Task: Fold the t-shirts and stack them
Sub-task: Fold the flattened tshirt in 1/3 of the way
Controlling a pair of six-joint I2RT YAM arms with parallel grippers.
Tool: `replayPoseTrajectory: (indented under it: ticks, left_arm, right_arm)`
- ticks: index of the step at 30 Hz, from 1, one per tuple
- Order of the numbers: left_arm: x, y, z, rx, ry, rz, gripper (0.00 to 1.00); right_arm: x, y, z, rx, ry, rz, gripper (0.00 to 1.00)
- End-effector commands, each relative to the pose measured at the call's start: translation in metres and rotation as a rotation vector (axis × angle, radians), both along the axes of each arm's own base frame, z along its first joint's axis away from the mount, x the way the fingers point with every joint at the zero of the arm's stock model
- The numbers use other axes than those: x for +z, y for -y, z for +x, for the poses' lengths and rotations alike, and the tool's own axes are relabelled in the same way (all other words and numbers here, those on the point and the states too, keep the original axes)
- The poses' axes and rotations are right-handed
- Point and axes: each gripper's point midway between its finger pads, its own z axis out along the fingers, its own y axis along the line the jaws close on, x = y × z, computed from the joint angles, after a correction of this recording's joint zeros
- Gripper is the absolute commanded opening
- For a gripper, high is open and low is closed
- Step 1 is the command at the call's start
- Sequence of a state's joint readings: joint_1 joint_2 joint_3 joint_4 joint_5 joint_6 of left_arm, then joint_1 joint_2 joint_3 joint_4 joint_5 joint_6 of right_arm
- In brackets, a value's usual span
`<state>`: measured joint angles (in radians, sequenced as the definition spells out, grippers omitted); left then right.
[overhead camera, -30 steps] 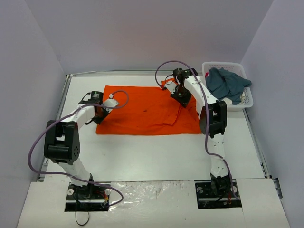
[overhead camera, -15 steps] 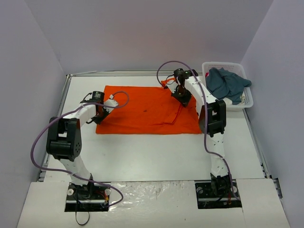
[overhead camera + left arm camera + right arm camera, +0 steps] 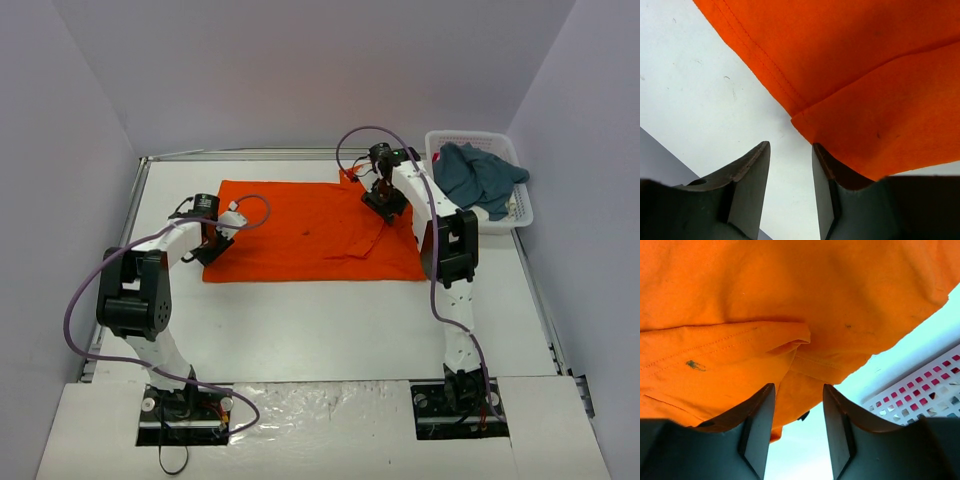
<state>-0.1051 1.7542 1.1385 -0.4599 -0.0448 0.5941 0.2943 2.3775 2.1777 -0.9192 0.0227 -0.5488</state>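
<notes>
White worktop from above: you had the orange t-shirt spread flat, the teal t-shirt heaped in the basket at far right. Your left claw sat at the orange shirt's left edge, your right claw near its far right corner.

Left wrist: fingers stood apart, empty, beside a hem corner.

Right wrist: fingers stood parted over orange cloth, pinching nothing.

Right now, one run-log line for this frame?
orange t-shirt: spread out | teal t-shirt: in basket | left end effector: open | right end effector: open
</notes>
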Motion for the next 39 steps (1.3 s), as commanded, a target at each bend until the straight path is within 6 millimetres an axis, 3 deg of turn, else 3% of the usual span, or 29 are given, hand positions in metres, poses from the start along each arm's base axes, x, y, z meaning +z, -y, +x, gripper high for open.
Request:
replayPoseTrajectory:
  ticks: [1, 7, 10, 11, 12, 18, 23, 30, 39]
  left_arm:
    - [0.016, -0.007, 0.003, 0.045, 0.054, 0.027, 0.39]
    - [0.041, 0.009, -0.001, 0.045, 0.108, -0.079, 0.38]
    - [0.046, 0.026, -0.011, -0.010, 0.095, -0.168, 0.18]
    - [0.045, 0.036, -0.015, -0.038, 0.084, -0.216, 0.04]
    - [0.045, 0.038, -0.017, -0.045, 0.077, -0.231, 0.02]
    - [0.028, 0.053, -0.030, -0.091, -0.022, -0.303, 0.02]
    - [0.005, 0.053, -0.039, -0.089, -0.117, -0.301, 0.02]
    - [-0.020, 0.048, -0.045, -0.055, -0.202, -0.288, 0.03]
    - [-0.037, 0.047, -0.051, -0.025, -0.242, -0.285, 0.02]
  right_arm:
    - [0.042, 0.004, -0.003, -0.026, 0.080, 0.011, 0.40]
    - [0.074, -0.011, -0.013, -0.005, 0.130, 0.105, 0.41]
    - [0.078, -0.027, -0.030, 0.051, 0.102, 0.160, 0.41]
    - [0.076, -0.032, -0.035, 0.068, 0.091, 0.166, 0.41]
    - [0.072, -0.034, -0.041, 0.074, 0.071, 0.165, 0.41]
    - [0.058, -0.037, -0.054, 0.088, 0.029, 0.134, 0.40]
    - [0.049, -0.044, -0.063, 0.109, -0.008, 0.147, 0.40]
    - [0.030, -0.072, -0.090, 0.207, -0.097, 0.163, 0.41]
    - [0.005, -0.091, -0.101, 0.245, -0.164, 0.156, 0.41]
